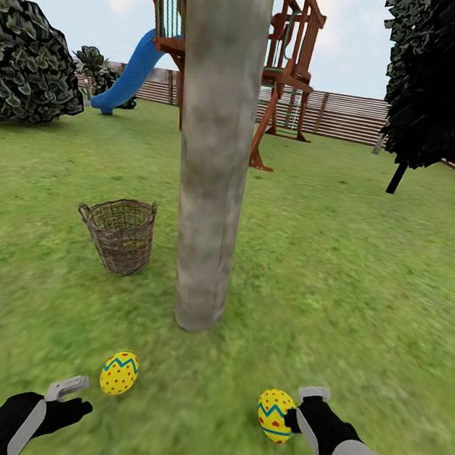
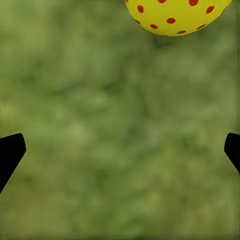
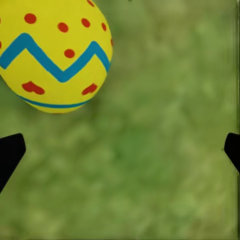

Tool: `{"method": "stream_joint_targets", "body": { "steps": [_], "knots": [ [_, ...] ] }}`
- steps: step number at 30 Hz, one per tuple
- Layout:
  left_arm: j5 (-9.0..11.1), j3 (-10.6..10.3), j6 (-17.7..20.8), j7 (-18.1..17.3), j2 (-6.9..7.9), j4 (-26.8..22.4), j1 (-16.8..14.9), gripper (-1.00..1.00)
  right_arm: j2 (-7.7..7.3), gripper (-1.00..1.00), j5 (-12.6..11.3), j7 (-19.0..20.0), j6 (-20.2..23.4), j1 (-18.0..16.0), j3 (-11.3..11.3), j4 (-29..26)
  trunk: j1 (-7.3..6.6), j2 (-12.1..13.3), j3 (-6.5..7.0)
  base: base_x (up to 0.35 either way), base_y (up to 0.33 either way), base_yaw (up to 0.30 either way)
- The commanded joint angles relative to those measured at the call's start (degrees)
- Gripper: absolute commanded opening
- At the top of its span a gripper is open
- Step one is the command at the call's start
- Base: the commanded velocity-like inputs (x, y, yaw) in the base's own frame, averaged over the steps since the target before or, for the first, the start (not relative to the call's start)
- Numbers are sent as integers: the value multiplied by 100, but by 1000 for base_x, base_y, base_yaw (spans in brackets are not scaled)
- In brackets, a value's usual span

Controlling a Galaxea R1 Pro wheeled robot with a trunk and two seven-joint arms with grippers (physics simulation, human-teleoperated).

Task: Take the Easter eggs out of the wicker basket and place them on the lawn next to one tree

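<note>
1. Two Easter eggs lie on the lawn (image 1: 366, 279) near the foot of the tree (image 1: 215, 145), whose thick, straight trunk is pale grey-brown and mottled.
2. The left egg (image 1: 120, 373), smooth bright yellow with red dots and a blue-green zigzag, rests in the grass just ahead of the left gripper (image 1: 72, 394).
3. The right egg (image 1: 275, 415), patterned alike, sits just beside the right gripper (image 1: 302, 408); whether they touch is hard to judge from the head camera.
4. In both wrist cameras the black fingertips stand wide apart at the frame edges with only blurred grass between them, so each gripper is spread and grasps nothing.
5. The round, deep wicker basket (image 1: 120, 234), brown and coarsely woven, stands upright on the grass beyond the eggs, left of the trunk; its inside is partly visible.
6. A wooden play tower (image 1: 287, 61) with a blue slide (image 1: 130, 76) rises behind.
</note>
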Motion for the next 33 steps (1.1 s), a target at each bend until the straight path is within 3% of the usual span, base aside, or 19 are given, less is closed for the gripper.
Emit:
{"method": "stream_joint_targets", "body": {
  "steps": [1,5,28,33],
  "knots": [
    [2,17,32,-20,-2,-6,-2,100,-32,100,-50,-24,7,-1,41,-27,-1,-2,-5,-8,-1,0],
    [2,9,18,-20,-10,-6,-2,100,-106,100,-83,-2,-123,-1,42,-54,-1,-2,-5,-2,0,0],
    [2,12,14,-16,-11,8,-2,100,-98,100,-86,-1,-135,-1,58,-13,-1,-2,-5,0,0,0],
    [8,14,14,-12,-16,27,-2,100,-113,100,-87,-14,-140,-1,51,-3,-14,5,106,0,0,0]
  ]
}}
